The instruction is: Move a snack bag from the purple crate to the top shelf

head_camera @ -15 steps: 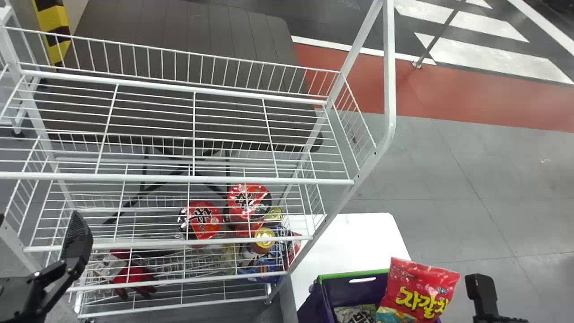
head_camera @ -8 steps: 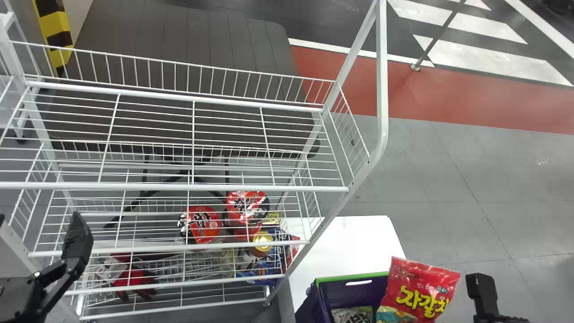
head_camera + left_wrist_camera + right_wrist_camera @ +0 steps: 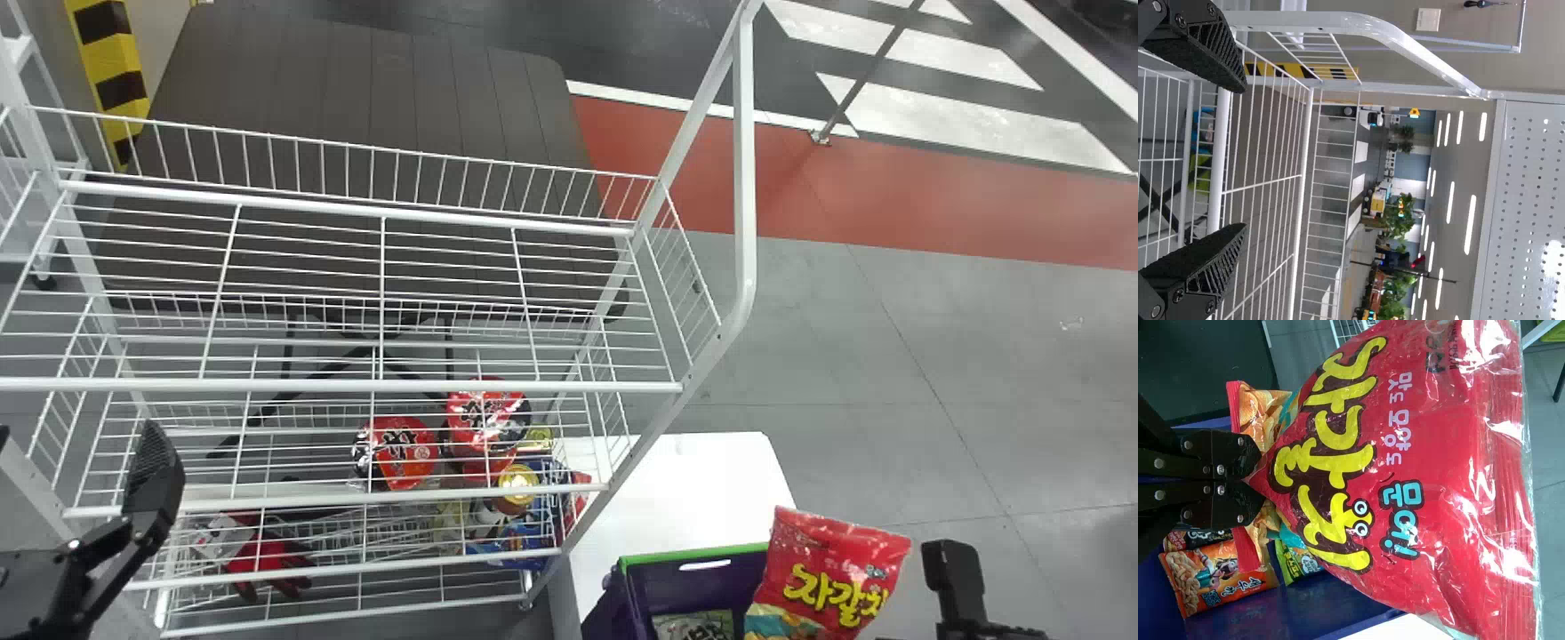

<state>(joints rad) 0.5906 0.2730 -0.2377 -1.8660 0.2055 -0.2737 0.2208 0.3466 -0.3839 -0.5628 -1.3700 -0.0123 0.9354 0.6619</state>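
- Head view: the snack bag [image 3: 827, 578], the red one, is down at the lower right, top end up and tilted a bit. It overlaps the right side of the purple crate [image 3: 625, 591], so I can't tell if any of it is inside.
- Same view, the black bit of the right end effector [image 3: 958, 578] is just right of the bag. White bench [image 3: 685, 489] shows above the crate.
- The wire rack's top shelf [image 3: 382, 386] runs across the left and middle. Lower down there are a couple of noodle cups [image 3: 404, 452], a gold-lidded can [image 3: 517, 484] and red gloves [image 3: 269, 555].
- Left end effector [image 3: 78, 433] is at the lower left, in front of the rack.
- Left wrist view: the left end effector's fingers are spread wide, nothing between them, with rack wires behind.
- Right wrist view: the right end effector [image 3: 1248, 480] is pinched closed on the middle of the bottom end of the bag, which takes up the middle and right. An orange packet [image 3: 1218, 577] and a green packet [image 3: 1297, 563] lie in the crate, lower left.
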